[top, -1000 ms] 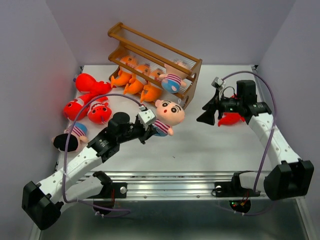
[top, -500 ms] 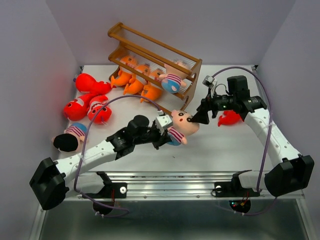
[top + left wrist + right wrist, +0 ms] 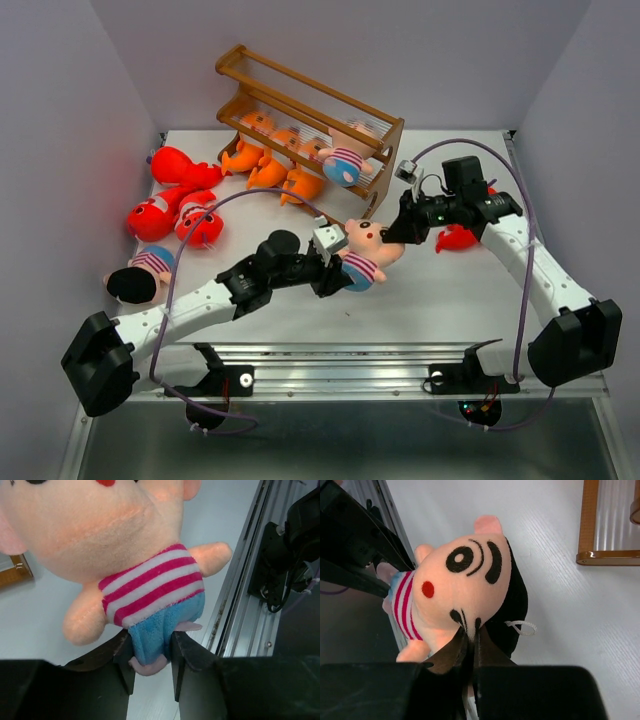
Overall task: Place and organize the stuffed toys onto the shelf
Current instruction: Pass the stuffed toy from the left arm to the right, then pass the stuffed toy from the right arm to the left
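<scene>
My right tool (image 3: pixel 397 230) swung over from the red shark (image 3: pixel 462 238) and pinched shut on the doll (image 3: pixel 365 252), at its face. My left tool (image 3: pixel 152 655) just loosened. Its jaws flank the blue shorts, can't tell if gripping. Doll hangs above the desk (image 3: pixel 430 300), near the shelf (image 3: pixel 300 95). Looks like a handover to the right.
</scene>
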{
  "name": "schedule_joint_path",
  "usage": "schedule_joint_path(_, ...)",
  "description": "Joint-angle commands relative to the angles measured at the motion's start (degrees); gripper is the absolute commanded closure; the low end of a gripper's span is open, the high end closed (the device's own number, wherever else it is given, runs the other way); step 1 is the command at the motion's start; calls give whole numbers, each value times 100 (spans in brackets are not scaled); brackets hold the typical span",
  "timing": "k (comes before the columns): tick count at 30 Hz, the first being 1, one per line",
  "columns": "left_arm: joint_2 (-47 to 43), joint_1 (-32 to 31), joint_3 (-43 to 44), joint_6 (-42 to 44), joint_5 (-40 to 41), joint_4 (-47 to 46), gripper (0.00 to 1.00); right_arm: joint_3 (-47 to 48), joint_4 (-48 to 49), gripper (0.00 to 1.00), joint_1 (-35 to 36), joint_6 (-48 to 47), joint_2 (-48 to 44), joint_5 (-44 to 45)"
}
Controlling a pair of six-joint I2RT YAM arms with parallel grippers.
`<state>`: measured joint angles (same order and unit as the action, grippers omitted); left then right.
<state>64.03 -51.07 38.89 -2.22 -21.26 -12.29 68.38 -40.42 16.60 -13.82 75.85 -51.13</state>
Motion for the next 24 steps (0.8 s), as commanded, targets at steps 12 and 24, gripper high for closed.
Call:
schedule_joint_path(12, -918, 176, -1269, -2097, 210, -2426, 1, -439, 140, 99, -333, -824, -1037, -1125)
schedule_joint_path(24, -709, 255, -1446, -2819, -502, -3331, 7, -536, 360, 99, -333, -780, -1073, -1329)
